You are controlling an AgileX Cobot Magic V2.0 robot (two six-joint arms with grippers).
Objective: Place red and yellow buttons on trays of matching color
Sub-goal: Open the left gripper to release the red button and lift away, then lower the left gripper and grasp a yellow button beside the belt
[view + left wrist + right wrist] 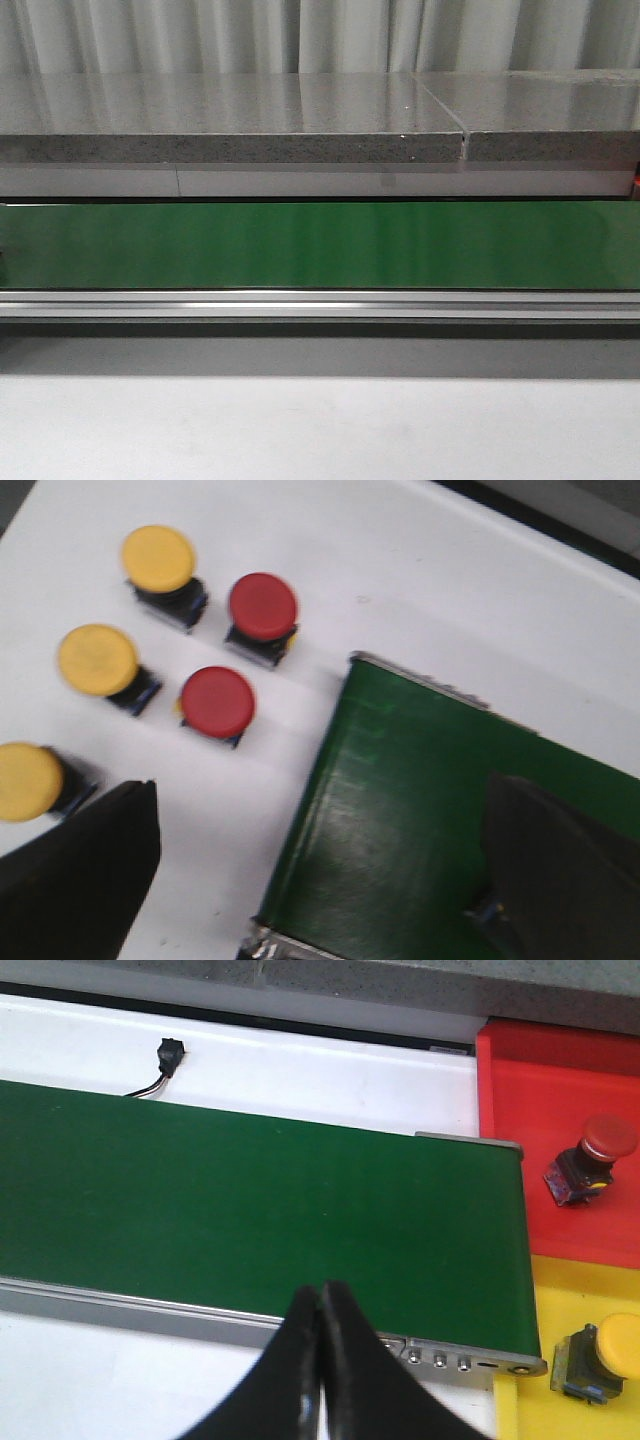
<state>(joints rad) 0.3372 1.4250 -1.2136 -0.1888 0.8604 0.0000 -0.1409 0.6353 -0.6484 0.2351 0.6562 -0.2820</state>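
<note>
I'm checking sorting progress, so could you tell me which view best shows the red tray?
The right wrist view: the red tray shows beside the belt's end with one red button lying in it. The front and left wrist views don't show it.

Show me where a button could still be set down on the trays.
Red tray: bare all around the lone red button, widest toward the belt. Yellow tray: free strip between the red tray's edge and the yellow button. Neither is crowded.
</note>
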